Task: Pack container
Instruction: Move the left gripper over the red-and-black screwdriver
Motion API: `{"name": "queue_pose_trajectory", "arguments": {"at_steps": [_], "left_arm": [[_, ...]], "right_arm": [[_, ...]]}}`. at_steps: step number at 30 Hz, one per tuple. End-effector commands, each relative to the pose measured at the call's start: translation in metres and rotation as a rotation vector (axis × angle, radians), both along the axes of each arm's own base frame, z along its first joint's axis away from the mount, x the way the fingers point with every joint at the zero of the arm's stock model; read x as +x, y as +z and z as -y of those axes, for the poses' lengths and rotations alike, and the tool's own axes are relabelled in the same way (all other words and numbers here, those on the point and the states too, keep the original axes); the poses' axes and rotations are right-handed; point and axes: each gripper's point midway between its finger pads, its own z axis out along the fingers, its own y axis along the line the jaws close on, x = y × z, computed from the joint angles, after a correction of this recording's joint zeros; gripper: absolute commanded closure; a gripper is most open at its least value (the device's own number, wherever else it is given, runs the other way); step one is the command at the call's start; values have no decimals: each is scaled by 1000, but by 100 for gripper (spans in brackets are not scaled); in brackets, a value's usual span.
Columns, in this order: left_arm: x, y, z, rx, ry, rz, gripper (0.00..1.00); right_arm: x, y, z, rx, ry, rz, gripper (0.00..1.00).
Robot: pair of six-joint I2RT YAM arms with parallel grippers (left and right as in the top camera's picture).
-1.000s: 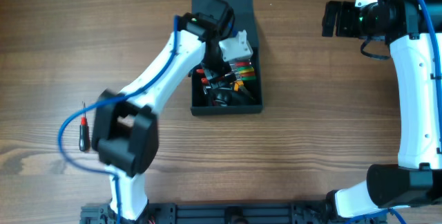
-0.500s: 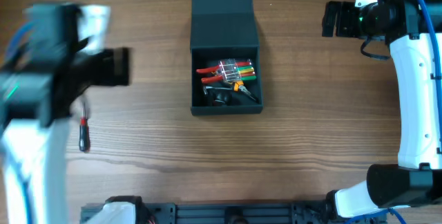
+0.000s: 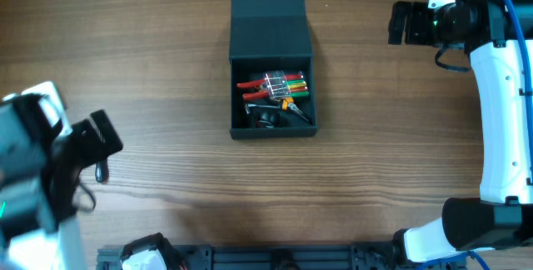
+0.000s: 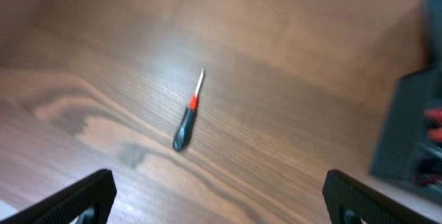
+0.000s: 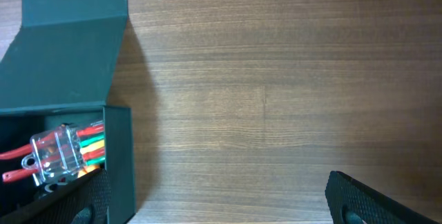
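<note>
- You are working over a brown wood-grain table (image 3: 166, 45), which is filling every view. No wall or floor is showing, only a dark rail (image 3: 275, 257) running along the near edge, where the arm bases are sitting.
- The container (image 3: 272, 124) is sitting upright at mid-table, toward the far side. Its flap lid (image 3: 268, 22) is lying open, folded back away from you.
- Inside it, a clear-cased bundle (image 3: 279, 85) of red, green and orange tools is resting on darker items that I cannot make out.
- A small screwdriver (image 4: 186, 122) with a black handle, red collar and thin shaft is lying flat on the bare wood at the left, well apart from the container.
- Your left arm (image 3: 33, 187) is reaching over the near left part of the table, showing blurred in the overhead view, with its wrist camera looking down at the wood.
- The left gripper (image 4: 219, 200) is hanging above the screwdriver with its jaws spread wide, grasping nothing and touching nothing.
- Your right arm (image 3: 500, 120) is standing along the right edge, rising from its base at the near right and bending at the far right to point leftward.
- The right gripper (image 3: 398, 22) is hovering over bare wood to the right of the flap lid and apart from it, jaws spread wide and empty.
</note>
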Motion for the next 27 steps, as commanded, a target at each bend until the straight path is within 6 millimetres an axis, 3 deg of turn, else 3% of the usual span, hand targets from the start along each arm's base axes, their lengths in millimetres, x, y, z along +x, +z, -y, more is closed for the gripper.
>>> {"name": "queue_pose_trajectory", "arguments": {"at_steps": [1, 5, 9, 16, 20, 27], "left_arm": [[13, -70, -5, -67, 23, -96, 0], [33, -116, -5, -107, 3, -106, 0], [43, -145, -10, -91, -48, -182, 0], [41, -191, -14, -132, -137, -360, 0], [35, -207, -20, -169, -127, -415, 0], [32, -208, -19, -184, -122, -422, 0]], "right_arm": [[2, -7, -2, -2, 12, -19, 0], [2, -7, -2, -2, 13, -19, 0], [2, -7, -2, -3, 14, -19, 0], [2, -8, -2, -3, 14, -22, 0], [2, -7, -2, -3, 14, -21, 0], [5, -5, -2, -4, 15, -5, 0]]}}
